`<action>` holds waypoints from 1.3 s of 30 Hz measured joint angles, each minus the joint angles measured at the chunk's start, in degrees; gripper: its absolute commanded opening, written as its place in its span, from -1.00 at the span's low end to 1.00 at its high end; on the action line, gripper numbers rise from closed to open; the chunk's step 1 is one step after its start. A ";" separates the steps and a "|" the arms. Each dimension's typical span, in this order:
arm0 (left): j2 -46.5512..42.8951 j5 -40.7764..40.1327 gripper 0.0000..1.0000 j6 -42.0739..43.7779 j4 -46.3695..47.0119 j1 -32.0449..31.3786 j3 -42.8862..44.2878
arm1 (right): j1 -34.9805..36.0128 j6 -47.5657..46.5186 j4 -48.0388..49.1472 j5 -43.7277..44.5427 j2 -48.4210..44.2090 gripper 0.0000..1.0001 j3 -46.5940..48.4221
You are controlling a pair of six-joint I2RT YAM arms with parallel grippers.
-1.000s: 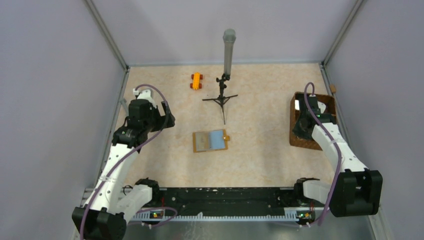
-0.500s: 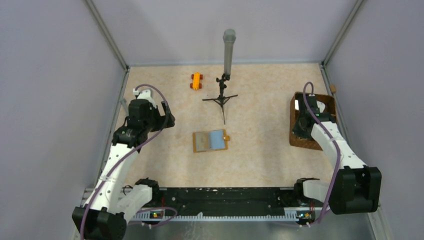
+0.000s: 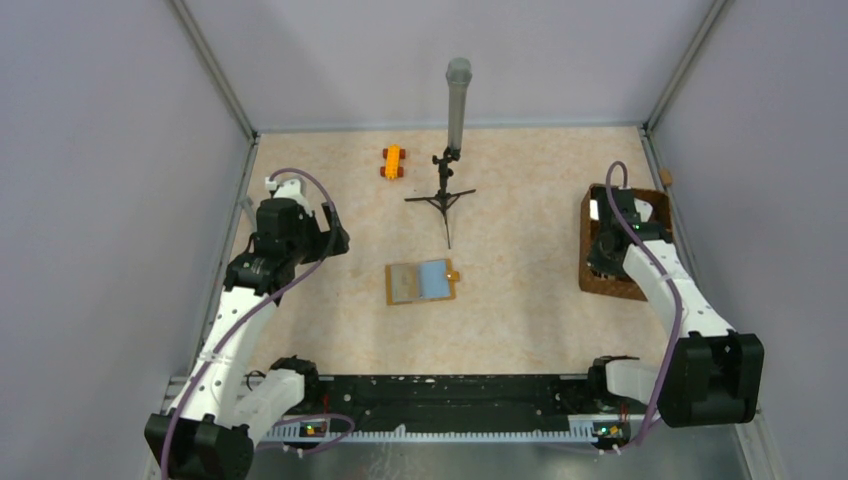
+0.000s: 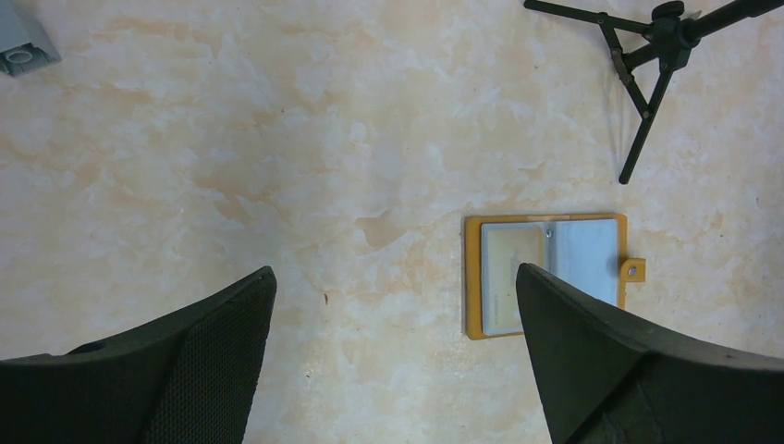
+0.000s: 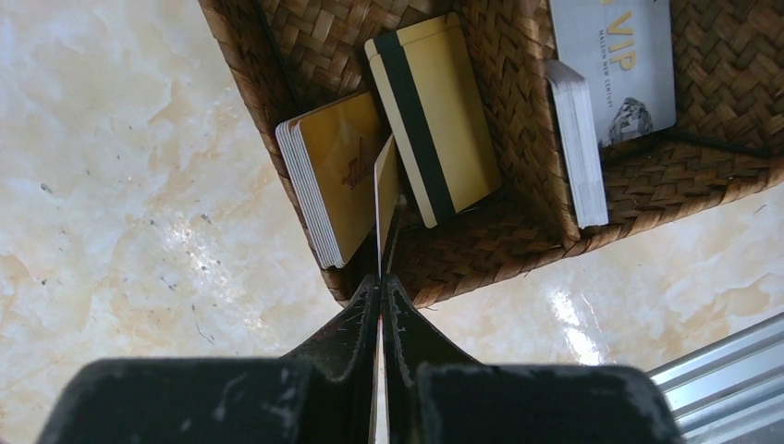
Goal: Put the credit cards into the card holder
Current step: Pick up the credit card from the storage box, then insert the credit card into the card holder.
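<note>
The mustard-orange card holder (image 3: 421, 282) lies open flat mid-table, also in the left wrist view (image 4: 473, 277). A pale blue card (image 4: 586, 259) lies in its right half and a pale beige-grey card (image 4: 511, 277) in its left half. My left gripper (image 4: 396, 273) hangs open above the table, left of the holder, with nothing between its fingers. My right gripper (image 5: 380, 277) is over the near corner of the wicker basket (image 5: 481, 245), shut on a thin gold card (image 5: 386, 180) seen edge-on. In the top view the right gripper (image 3: 603, 262) is at the basket's left side.
In the basket's compartments are a stack of gold cards (image 5: 337, 180), a gold card with a black stripe (image 5: 434, 116), a grey VIP card (image 5: 619, 65) and a white stack (image 5: 578, 139). A small tripod (image 3: 442, 195) and an orange toy car (image 3: 392, 161) stand behind the holder.
The right arm has shifted slightly at the basket's left side. The left arm and the card holder have not moved.
</note>
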 measured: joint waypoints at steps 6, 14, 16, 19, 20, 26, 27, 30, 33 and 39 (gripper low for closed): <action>0.00 0.00 0.97 0.00 0.00 0.13 0.00 | 0.00 -0.63 -2.97 3.45 -0.35 -1.00 3.34; -0.07 0.74 0.97 0.46 0.11 0.15 -0.09 | 0.00 -1.86 -6.21 8.31 -2.95 -1.00 11.45; -0.13 2.01 0.97 1.05 0.24 0.15 -0.22 | 0.00 -2.54 -6.75 8.20 -3.98 -1.00 14.29; -0.63 4.90 0.97 2.21 0.98 0.15 -0.70 | 0.00 -3.80 -6.75 5.88 -5.60 -1.00 17.88; -0.85 6.08 0.97 2.51 1.27 0.15 -0.87 | 0.00 -4.44 -6.73 4.11 -6.27 -1.00 19.26; -1.09 16.76 0.97 3.98 3.80 0.07 -1.60 | 3.67 -7.80 -6.80 -6.99 -6.47 -1.00 24.74; -0.98 19.34 0.97 4.07 4.31 -0.09 -1.75 | 5.84 -8.37 -6.71 -8.76 -5.95 -1.00 25.03; -0.02 26.67 0.97 4.24 5.81 -1.55 -1.84 | 13.03 -9.99 -6.40 -15.63 -3.67 -1.00 25.00; 0.35 32.02 0.98 4.24 7.63 -4.66 -2.08 | 18.67 -11.21 -4.00 -24.22 -1.77 -1.00 23.30; 0.33 42.47 0.97 2.34 14.73 -13.60 -4.31 | 28.52 -12.96 1.14 -41.35 1.01 -1.00 19.37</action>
